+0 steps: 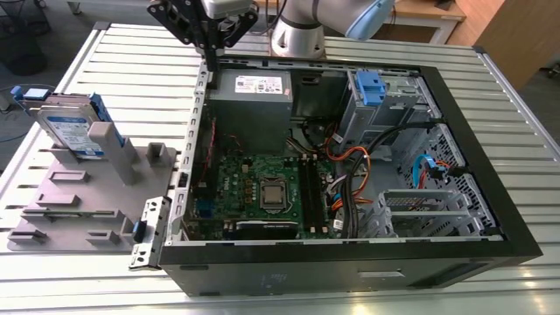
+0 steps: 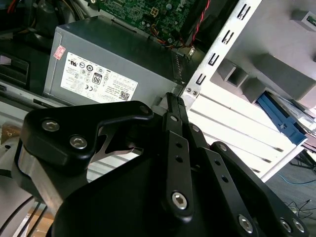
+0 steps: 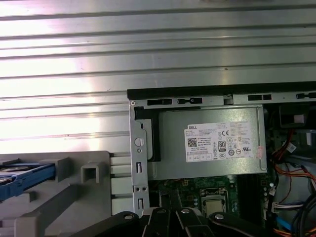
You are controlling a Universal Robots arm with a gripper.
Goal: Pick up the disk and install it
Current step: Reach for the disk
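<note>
My pincer [image 1: 210,64] hangs over a corner of the open computer case [image 1: 350,269], beside the power supply box [image 1: 254,92]. Its fingers seem drawn narrow together on nothing, the tips partly hidden by linkage. The disk [image 1: 75,128] stands upright in the grey stand [image 1: 79,197] on the bench [image 1: 140,65], well apart
</note>
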